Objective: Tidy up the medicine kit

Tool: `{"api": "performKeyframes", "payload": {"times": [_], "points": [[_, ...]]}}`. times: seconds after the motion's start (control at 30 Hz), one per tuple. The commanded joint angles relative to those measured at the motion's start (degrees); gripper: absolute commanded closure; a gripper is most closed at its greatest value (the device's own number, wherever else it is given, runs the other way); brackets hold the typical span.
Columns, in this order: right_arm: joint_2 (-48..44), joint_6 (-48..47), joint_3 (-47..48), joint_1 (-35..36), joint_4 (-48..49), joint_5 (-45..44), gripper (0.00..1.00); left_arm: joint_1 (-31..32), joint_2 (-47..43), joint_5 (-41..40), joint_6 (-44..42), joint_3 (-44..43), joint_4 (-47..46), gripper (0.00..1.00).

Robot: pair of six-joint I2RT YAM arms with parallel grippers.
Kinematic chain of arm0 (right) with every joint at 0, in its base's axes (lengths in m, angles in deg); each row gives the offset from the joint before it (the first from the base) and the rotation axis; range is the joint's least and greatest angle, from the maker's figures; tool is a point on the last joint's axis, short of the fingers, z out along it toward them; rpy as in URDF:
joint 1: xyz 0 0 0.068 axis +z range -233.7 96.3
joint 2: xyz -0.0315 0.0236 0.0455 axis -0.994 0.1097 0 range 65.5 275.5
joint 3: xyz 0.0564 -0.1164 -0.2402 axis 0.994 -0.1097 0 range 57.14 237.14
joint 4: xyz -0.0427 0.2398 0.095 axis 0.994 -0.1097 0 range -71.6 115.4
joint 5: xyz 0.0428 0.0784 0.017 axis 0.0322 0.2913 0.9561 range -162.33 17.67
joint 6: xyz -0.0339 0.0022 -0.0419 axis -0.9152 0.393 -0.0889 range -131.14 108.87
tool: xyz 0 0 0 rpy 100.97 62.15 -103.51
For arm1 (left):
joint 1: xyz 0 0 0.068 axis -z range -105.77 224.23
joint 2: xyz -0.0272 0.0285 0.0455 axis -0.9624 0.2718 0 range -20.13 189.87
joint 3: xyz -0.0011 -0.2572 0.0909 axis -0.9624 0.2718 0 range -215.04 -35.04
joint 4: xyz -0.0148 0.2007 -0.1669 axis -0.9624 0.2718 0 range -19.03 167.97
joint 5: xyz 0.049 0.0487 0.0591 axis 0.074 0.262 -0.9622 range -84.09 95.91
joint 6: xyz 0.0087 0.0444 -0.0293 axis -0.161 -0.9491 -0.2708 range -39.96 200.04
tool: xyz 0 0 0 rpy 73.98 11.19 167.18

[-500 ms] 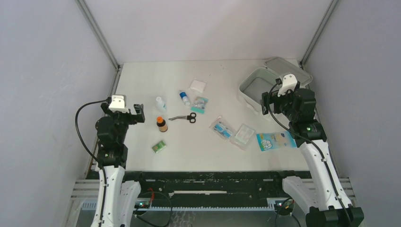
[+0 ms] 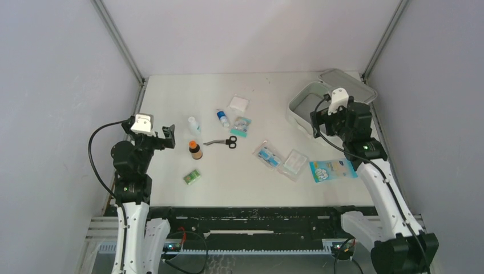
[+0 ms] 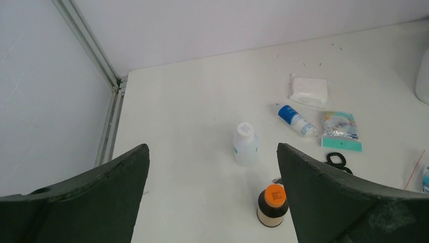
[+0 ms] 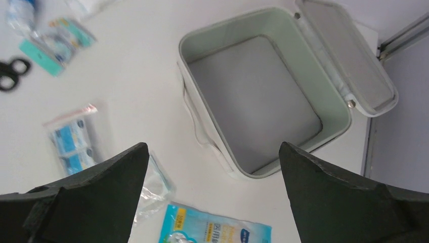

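Observation:
The medicine kit [image 2: 294, 109] is a white case at the back right, lid [image 2: 349, 84] flung open and its pale grey inside bare. My right gripper [image 2: 319, 122] hangs open just in front of it. In the right wrist view the kit's wall [image 4: 195, 109] lies ahead of the gripper [image 4: 212, 147], with a blue pouch [image 4: 212, 229] below. My left gripper [image 2: 167, 137] is open at the left, near a brown orange-capped bottle [image 3: 272, 205] and a clear bottle [image 3: 246, 144]; nothing is between its fingers [image 3: 212, 148].
Loose on the table: scissors [image 2: 224, 141], a blue-white tube [image 2: 222, 118], a white gauze pad [image 2: 238, 104], a teal packet [image 2: 241, 126], a small green box [image 2: 192, 177], two clear packets [image 2: 268, 154] [image 2: 293, 164] and the blue pouch [image 2: 333, 169]. Walls close in on both sides.
My right gripper has shifted a little to the left, over the kit's front edge. The left arm has leaned slightly left. Nothing on the table has moved.

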Motion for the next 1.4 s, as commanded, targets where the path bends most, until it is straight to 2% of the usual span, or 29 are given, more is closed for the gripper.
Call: {"api": "performKeyframes", "payload": {"times": [0.0,0.2,0.43,0.57,0.83,1.07,1.2,1.37], "points": [[6.02,-7.11,0.50,1.83,2.31,-2.91,0.00,-0.52,0.05,7.34,-3.91,-3.33,0.92,0.00],[16.67,-17.91,3.73,1.21,0.09,-0.01,0.03,-0.52,0.60,14.20,-5.18,-2.85,1.02,0.00],[28.55,-27.01,9.97,-1.18,-6.09,6.94,0.09,-0.52,1.30,14.58,-5.27,-2.96,1.31,0.00],[34.68,-31.43,14.09,-1.49,-10.26,8.18,0.16,-0.52,1.82,14.86,-5.74,-3.38,2.07,0.00],[44.01,-37.00,20.84,-1.66,-16.75,9.36,0.41,-0.56,3.56,15.53,-6.25,-4.14,3.06,0.00],[45.89,-39.13,21.96,2.00,-20.38,9.99,0.74,-0.52,4.51,13.85,-6.56,-5.03,4.34,0.00],[46.04,-40.44,21.96,5.64,-22.03,9.03,0.98,-0.59,4.99,13.49,-7.35,-5.25,4.76,0.00],[46.70,-41.84,21.82,9.97,-23.58,8.15,1.00,-0.52,5.38,12.94,-8.27,-5.47,5.46,0.00]]}}
